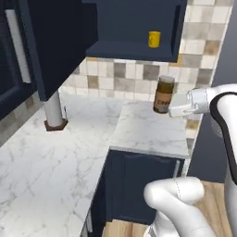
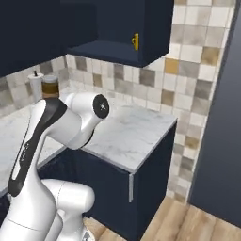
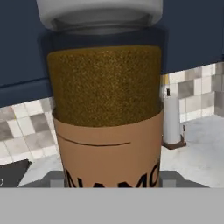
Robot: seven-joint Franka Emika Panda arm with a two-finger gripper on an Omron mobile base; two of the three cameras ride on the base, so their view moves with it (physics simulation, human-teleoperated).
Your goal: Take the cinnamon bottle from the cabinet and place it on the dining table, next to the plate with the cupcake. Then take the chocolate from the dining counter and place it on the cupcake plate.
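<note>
The gripper [image 1: 167, 110] is clenched around the cinnamon bottle [image 1: 163, 94], holding it upright by its lower half, clear of the cabinet [image 1: 134, 28] and hanging in the air above the grey-veined counter [image 1: 148, 127]. In the hand view the bottle [image 3: 105, 109] sits right up against the camera, cap at the top and label at the bottom, which fits a firm side grip. The open cabinet shelf is up and away from the gripper, with a yellow mug [image 1: 154, 39] left standing on it. A paper towel roll [image 1: 54, 111] on its brown stand is well off to the far side of the gripper, on the longer stretch of counter. From the right base view the capped top of the bottle [image 2: 49, 86] peeks over the arm's dark-striped upper link.

The first half of the task looks only partly done: the bottle is out, but the dining table, plate and cupcake are not in sight here, so a long carry lies ahead.

Risks from here, as a judgement:
1. The grip is low on a tall bottle, so a fast swing or a jolt from the driving base could tip it in the jaws or let it slip.
2. A wide turn could swing the bottle into the cabinet's underside or the tiled wall [image 1: 134, 76], both near.
3. Releasing it tilted or too close could topple it or knock the cupcake plate.
</note>
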